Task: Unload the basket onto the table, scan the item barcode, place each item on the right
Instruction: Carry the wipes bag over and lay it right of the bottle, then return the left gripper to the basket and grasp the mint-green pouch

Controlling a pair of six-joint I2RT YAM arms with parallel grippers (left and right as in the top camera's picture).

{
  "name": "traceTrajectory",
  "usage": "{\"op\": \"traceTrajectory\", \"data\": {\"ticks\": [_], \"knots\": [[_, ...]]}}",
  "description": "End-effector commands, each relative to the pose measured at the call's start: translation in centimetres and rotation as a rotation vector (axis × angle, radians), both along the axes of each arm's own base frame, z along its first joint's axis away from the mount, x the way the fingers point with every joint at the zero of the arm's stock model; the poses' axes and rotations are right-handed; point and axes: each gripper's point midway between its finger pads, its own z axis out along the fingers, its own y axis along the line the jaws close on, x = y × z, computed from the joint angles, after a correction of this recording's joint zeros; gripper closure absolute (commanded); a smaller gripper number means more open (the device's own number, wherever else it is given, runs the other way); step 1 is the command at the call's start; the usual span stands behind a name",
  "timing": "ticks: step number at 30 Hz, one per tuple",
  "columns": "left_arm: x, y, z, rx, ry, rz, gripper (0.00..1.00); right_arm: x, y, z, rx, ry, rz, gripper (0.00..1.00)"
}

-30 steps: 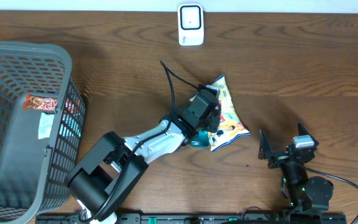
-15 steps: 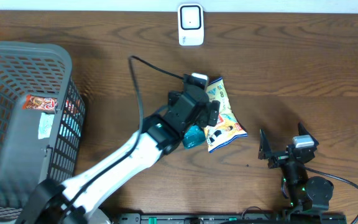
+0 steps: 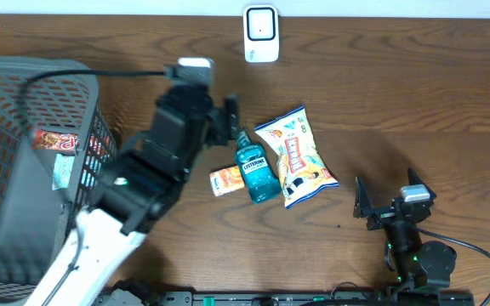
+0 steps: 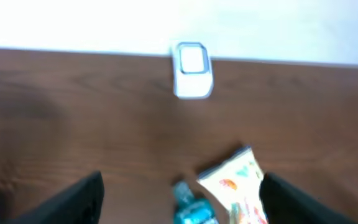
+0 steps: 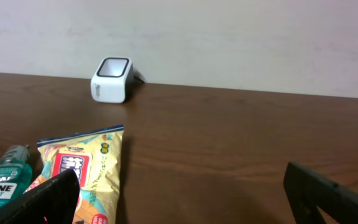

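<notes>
The left gripper (image 4: 181,180) is seen spread wide and empty, its dark fingers set apart over the grained brown wooden table (image 3: 415,102); the right gripper (image 5: 180,174), at the table's 4 o'clock, is likewise held wide open on nothing. The crinkled, glossy yellow bag (image 3: 296,157) is laid flat near the centre, at 6 o'clock of the boxy white scanner (image 3: 261,34); a teal plastic bottle (image 3: 256,170) is laid just beside it at 9 o'clock, with a small orange carton (image 3: 226,180) at the bottle's 9 o'clock; a grey lattice basket (image 3: 24,102) is stood at the table's 9 o'clock.
</notes>
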Motion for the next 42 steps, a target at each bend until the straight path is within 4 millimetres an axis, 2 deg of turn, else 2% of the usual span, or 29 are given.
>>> {"op": "traceTrajectory", "data": {"ticks": [1,4,7,8,10,12,13,14,16,17,18,20,23,26,27,29,31,36,42], "knots": [[0.1,4.6,4.2,0.041,-0.059,0.148,0.27,0.0,0.1,-0.1,-0.001,-0.001,0.003,0.01],[0.0,9.0,6.9,0.043,-0.095,0.279,0.47,0.0,0.1,-0.1,-0.001,-0.001,0.003,0.01],[-0.3,12.4,8.6,0.020,-0.132,0.379,0.61,0.0,0.1,-0.1,-0.001,-0.001,0.003,0.01],[-0.8,15.1,9.2,-0.012,-0.146,0.478,0.73,0.0,0.1,-0.1,-0.001,-0.001,0.003,0.01],[-2.2,18.9,8.8,-0.060,-0.131,0.654,0.81,0.0,0.1,-0.1,-0.001,-0.001,0.003,0.01],[-4.8,24.0,6.7,-0.126,-0.061,0.912,0.85,0.0,0.1,-0.1,-0.001,-0.001,0.003,0.01],[-5.8,25.5,5.6,-0.163,-0.026,1.006,0.85,0.0,0.1,-0.1,-0.001,-0.001,0.003,0.01],[-7.5,27.5,3.7,-0.219,0.034,1.150,0.66,0.0,0.1,-0.1,-0.001,-0.001,0.003,0.01],[-9.2,29.3,1.2,-0.282,0.118,1.301,0.35,0.0,0.1,-0.1,-0.001,-0.001,0.003,0.01],[-9.7,29.9,0.2,-0.306,0.155,1.352,0.25,0.0,0.1,-0.1,-0.001,-0.001,0.003,0.01],[-10.4,30.7,-2.1,-0.355,0.233,1.434,0.15,0.0,0.1,-0.1,-0.001,-0.001,0.003,0.01],[-10.5,31.3,-4.4,-0.401,0.313,1.486,0.13,0.0,0.1,-0.1,-0.001,-0.001,0.003,0.01],[-10.7,32.0,-10.1,-0.486,0.503,1.574,0.12,0.0,0.1,-0.1,-0.001,-0.001,0.003,0.01],[-10.4,32.1,-13.3,-0.524,0.597,1.579,0.09,0.0,0.1,-0.1,-0.001,-0.001,0.003,0.01],[-10.1,32.0,-15.0,-0.549,0.644,1.575,0.03,0.0,0.1,-0.1,-0.001,-0.001,0.003,0.01],[-9.1,31.6,-16.7,-0.564,0.683,1.514,0.02,0.0,0.1,-0.1,-0.001,-0.001,0.003,0.01],[-6.7,30.7,-19.1,-0.603,0.733,1.352,0.01,0.0,0.1,-0.1,-0.001,-0.001,0.003,0.01],[-6.0,30.5,-21.2,-0.609,0.780,1.320,0.00,0.0,0.1,-0.1,-0.001,-0.001,0.003,0.01],[-4.5,30.1,-22.1,-0.614,0.791,1.212,0.02,0.0,0.1,-0.1,-0.001,-0.001,0.003,0.01]]}}
